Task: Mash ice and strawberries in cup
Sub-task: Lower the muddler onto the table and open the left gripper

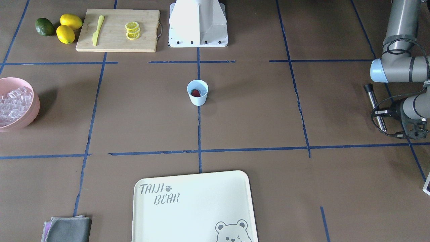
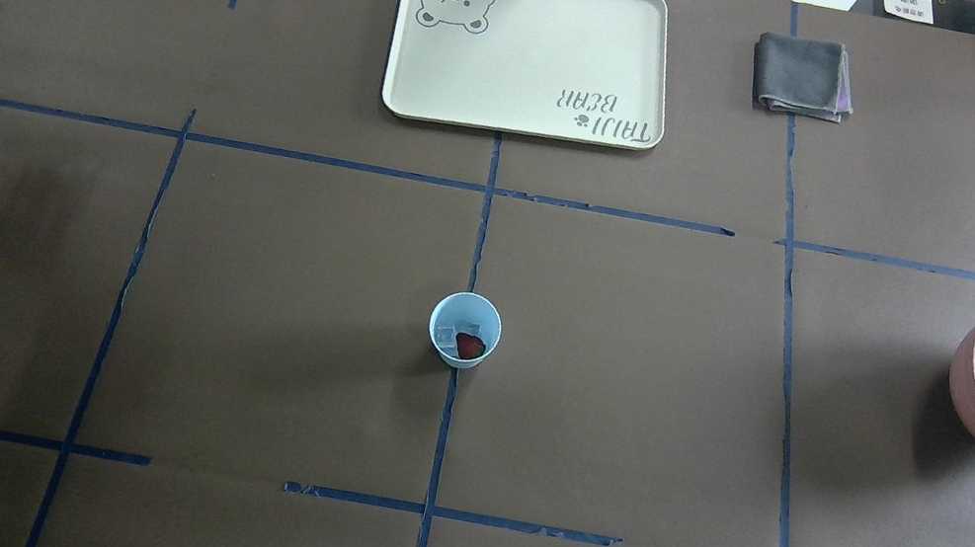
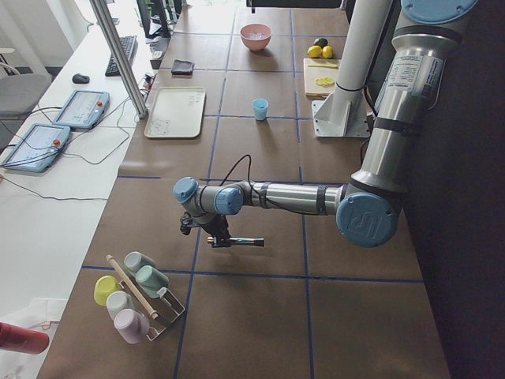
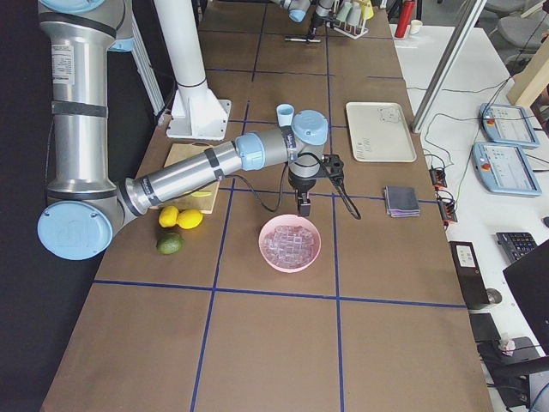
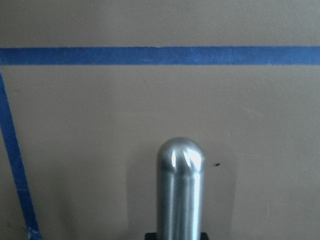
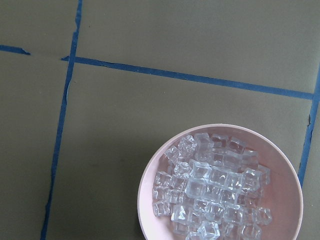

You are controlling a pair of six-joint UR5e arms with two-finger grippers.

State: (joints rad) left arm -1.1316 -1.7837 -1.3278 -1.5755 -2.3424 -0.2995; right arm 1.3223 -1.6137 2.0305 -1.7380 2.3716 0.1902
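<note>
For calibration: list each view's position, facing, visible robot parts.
Front: across table, facing robot; white base, left arm.
Overhead: behind robot, looking down; base edge.
Exterior left: table's end; near left arm.
Exterior right: opposite end; near right arm.
Left wrist: faces table; held steel rod.
Right wrist: over pink bowl, clear ice cubes.
Shared: light-blue plastic cup, first four.

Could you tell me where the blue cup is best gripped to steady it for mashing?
Probably take the cup by its outer wall, coming in level from the side facing the pink bowl: it stands upright, and its open mouth, holding the strawberry and ice, should stay clear.
</note>
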